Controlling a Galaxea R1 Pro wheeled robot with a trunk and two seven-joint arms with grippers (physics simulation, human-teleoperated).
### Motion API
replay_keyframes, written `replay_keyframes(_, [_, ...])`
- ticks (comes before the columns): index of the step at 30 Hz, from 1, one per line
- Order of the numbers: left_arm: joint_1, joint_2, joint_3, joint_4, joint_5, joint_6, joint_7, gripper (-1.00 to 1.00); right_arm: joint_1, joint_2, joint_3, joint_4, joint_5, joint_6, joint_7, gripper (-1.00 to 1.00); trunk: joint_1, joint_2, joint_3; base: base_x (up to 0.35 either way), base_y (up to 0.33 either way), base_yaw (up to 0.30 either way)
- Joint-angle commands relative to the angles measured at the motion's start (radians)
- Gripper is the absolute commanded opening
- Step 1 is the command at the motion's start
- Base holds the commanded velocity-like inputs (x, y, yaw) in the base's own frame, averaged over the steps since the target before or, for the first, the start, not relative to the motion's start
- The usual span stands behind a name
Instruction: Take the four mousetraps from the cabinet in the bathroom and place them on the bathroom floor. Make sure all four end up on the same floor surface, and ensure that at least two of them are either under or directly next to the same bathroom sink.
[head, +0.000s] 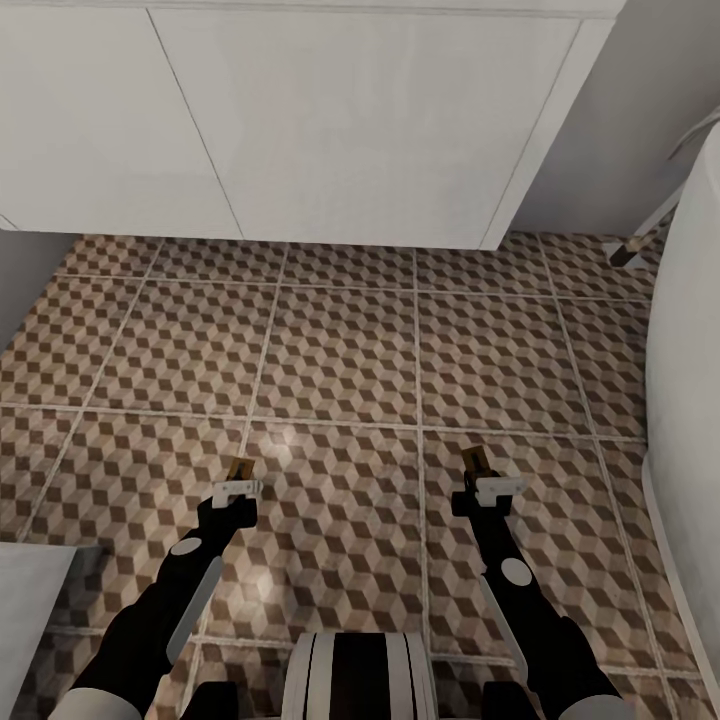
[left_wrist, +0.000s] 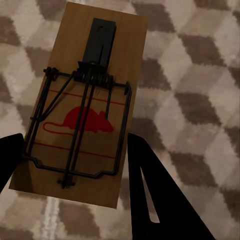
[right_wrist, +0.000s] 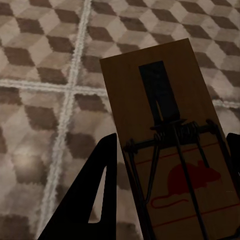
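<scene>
Each hand carries one mousetrap above the bathroom floor (head: 340, 350) of brown-and-beige cube tiles. My left gripper (head: 238, 484) is shut on a tan mousetrap (head: 238, 466), whose black wire and red mouse mark face the left wrist camera (left_wrist: 85, 110) between the dark fingers (left_wrist: 150, 190). My right gripper (head: 487, 482) is shut on a second mousetrap (head: 477, 460), seen close in the right wrist view (right_wrist: 175, 150) beside one finger (right_wrist: 95, 200). The sink is out of view.
A white unit with flat door fronts (head: 300, 120) stands across the far side, its base raised off the tiles. A large white rounded fixture (head: 685, 400) fills the right edge. A grey surface (head: 30, 600) juts in at the lower left.
</scene>
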Motion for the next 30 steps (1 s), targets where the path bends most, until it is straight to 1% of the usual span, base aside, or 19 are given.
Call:
replay_keyframes(1, [0.0, 0.001, -0.004, -0.002, 0.007, 0.005, 0.011, -1.0, 0.0, 0.0, 0.002, 0.0, 0.002, -0.002, -0.004, -1.0, 0.0, 0.0, -0.001, 0.0, 0.0, 0.0])
replay_keyframes(14, [-0.002, -0.008, 0.0, 0.044, 0.01, 0.013, 0.011, -1.0, -0.005, -0.004, -0.006, 0.001, 0.002, 0.005, -0.002, -1.0, 0.0, 0.0, -0.001, 0.0, 0.0, 0.0])
replay_keyframes(20, [-0.003, -0.01, 0.0, 0.048, 0.009, 0.013, 0.011, -1.0, -0.055, -0.008, -0.006, 0.0, 0.003, 0.02, -0.002, -1.0, 0.0, 0.0, -0.001, 0.0, 0.0, 0.0])
replay_keyframes(22, [-0.003, -0.01, 0.0, 0.047, 0.009, 0.013, 0.011, -1.0, -0.072, -0.014, -0.006, 0.0, 0.003, 0.035, -0.002, -1.0, 0.0, 0.0, -0.001, 0.0, 0.0, 0.0])
replay_keyframes(25, [-0.004, -0.01, 0.0, 0.043, 0.008, 0.013, 0.011, -1.0, -0.085, -0.018, -0.006, 0.0, 0.003, 0.048, -0.002, -1.0, 0.0, 0.0, -0.001, 0.0, 0.0, 0.0])
replay_keyframes(30, [-0.005, -0.008, 0.0, 0.039, 0.007, 0.012, 0.011, -1.0, -0.09, -0.019, 0.0, 0.0, 0.002, 0.049, 0.001, -1.0, 0.0, 0.0, -0.001, 0.0, 0.0, 0.0])
